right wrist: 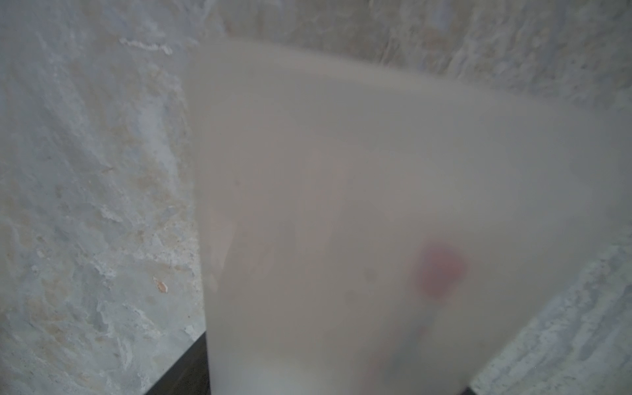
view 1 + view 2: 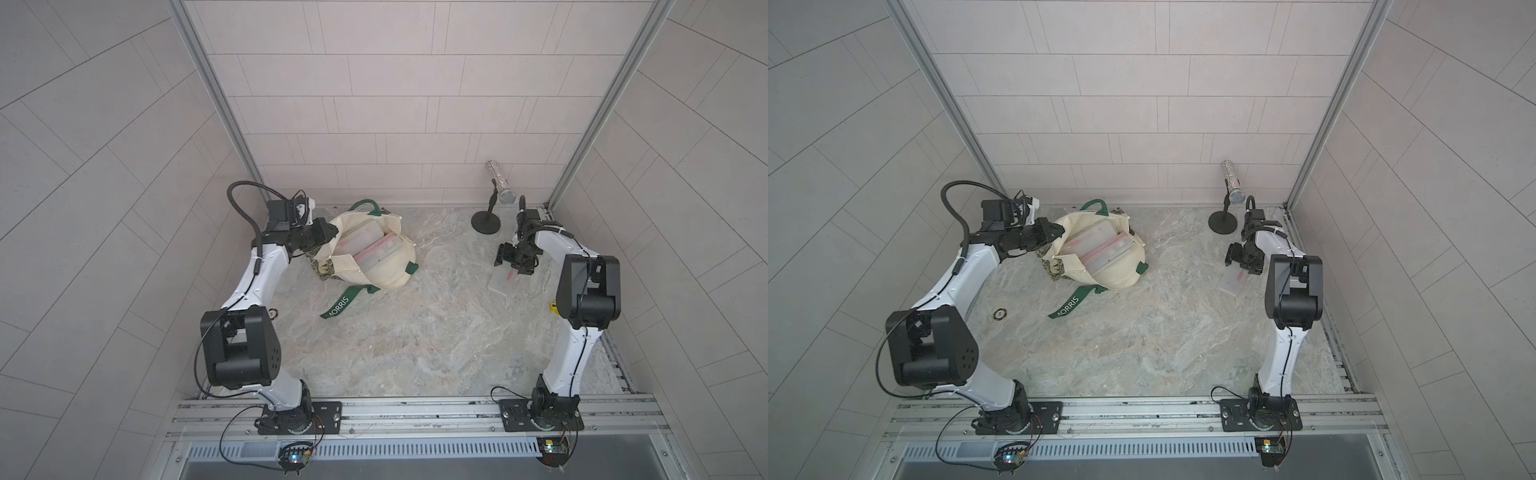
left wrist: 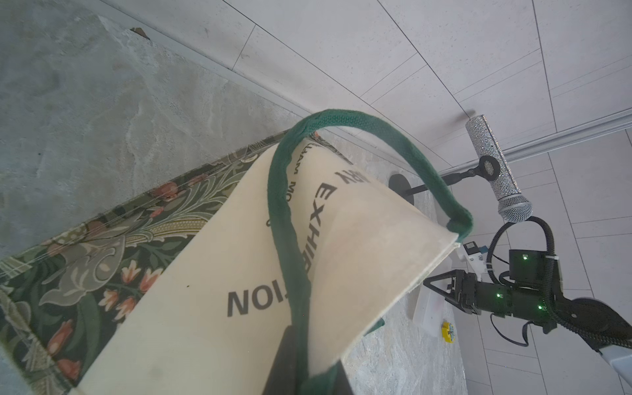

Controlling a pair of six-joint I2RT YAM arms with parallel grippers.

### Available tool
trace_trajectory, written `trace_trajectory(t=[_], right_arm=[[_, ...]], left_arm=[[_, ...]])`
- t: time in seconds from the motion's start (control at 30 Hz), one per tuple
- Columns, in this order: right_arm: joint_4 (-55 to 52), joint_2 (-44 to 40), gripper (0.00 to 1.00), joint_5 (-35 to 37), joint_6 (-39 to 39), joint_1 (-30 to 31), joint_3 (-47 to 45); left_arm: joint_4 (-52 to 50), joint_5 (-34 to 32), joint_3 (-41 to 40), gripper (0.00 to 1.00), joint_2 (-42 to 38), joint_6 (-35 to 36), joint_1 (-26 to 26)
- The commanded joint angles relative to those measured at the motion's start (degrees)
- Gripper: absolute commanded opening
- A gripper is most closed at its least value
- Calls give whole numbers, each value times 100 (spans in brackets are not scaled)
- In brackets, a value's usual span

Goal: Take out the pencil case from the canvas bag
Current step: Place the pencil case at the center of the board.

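both top views: overhead, whole table (image 2: 415, 332) | left wrist: close on canvas bag (image 3: 205, 273) | right wrist: against pencil case (image 1: 342, 171)

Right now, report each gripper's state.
Left gripper: closed on the canvas bag at its rim.
Right gripper: fingers closed across the translucent pencil case, apparently holding it.

— What sort of place is this?
— A robot test cell in a lab, not a lived-in room. The left arm (image 2: 249, 282) and right arm (image 2: 569, 345) are bolted to an aluminium rail (image 2: 415, 411) at 6 o'clock, with bare circuit boards (image 2: 295, 458) wired below it.
— And the tiles?
— Tile-look wall panels (image 2: 395, 104) set in aluminium posts (image 2: 216, 95) box in a stone-patterned tabletop (image 2: 415, 340). A microphone on a stand (image 2: 500, 185) sits at 1 o'clock.
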Motion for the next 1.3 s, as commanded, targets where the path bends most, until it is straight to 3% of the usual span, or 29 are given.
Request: trace_trajectory(t=[0.0,0.37,0.7,1.0,1.27], right_arm=[[-202,231,77,-18,94,-68,363],[-370,905,78,-64,249,-130,1065],[-447,1216,89,235,311,-170,1264],[-72,720,96,500,484,-152,621],[707,-359,99,530,693,39,-520]], left_arm=[[14,-61,-80,0,-139,-39,113],[32,106,-63,0,-109,-110,140],[59,167,-66,0,-198,-136,135],[72,141,-88,0,-184,-156,137],[119,231,-88,0,-182,-94,136]])
